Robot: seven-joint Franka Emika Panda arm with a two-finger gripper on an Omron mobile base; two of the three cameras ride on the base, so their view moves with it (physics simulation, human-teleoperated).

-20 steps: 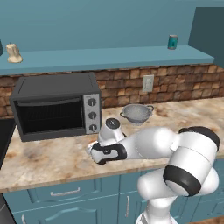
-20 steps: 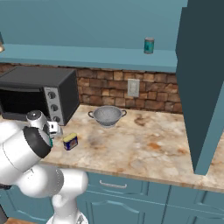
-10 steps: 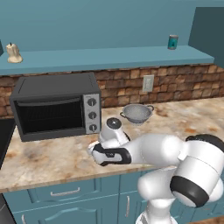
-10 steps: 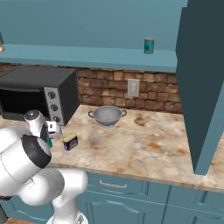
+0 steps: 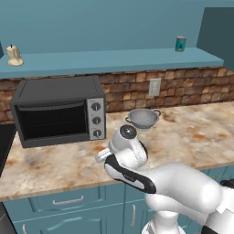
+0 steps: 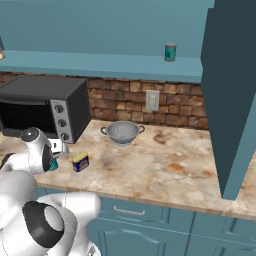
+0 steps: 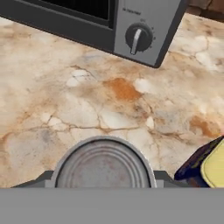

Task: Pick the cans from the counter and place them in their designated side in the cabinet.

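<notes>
A teal can [image 7: 104, 166] with a silvery top sits between my gripper's [image 7: 104, 183] two dark fingertips, and the gripper is shut on it. From the right base view the gripper [image 6: 54, 159] hangs low over the counter [image 6: 165, 165] in front of the toaster oven, with a bit of the teal can [image 6: 51, 166] showing. A dark blue can with a yellow top [image 6: 80, 161] stands upright just beside it, also visible as the blue can [image 7: 206, 168]. A second teal can [image 5: 180, 44] stands on the cabinet shelf [image 5: 114, 61] at the right.
A dark toaster oven [image 5: 59, 114] stands at the back left of the counter. A steel colander [image 5: 143, 118] sits by the brick wall. A tall teal cabinet side [image 6: 230, 100] closes off the right. A small pale candle [image 5: 14, 55] stands on the shelf's left end.
The hand has shifted only slightly with the teal can in it, while the arm's white elbow has swung lower and to the right. The blue can has not moved.
</notes>
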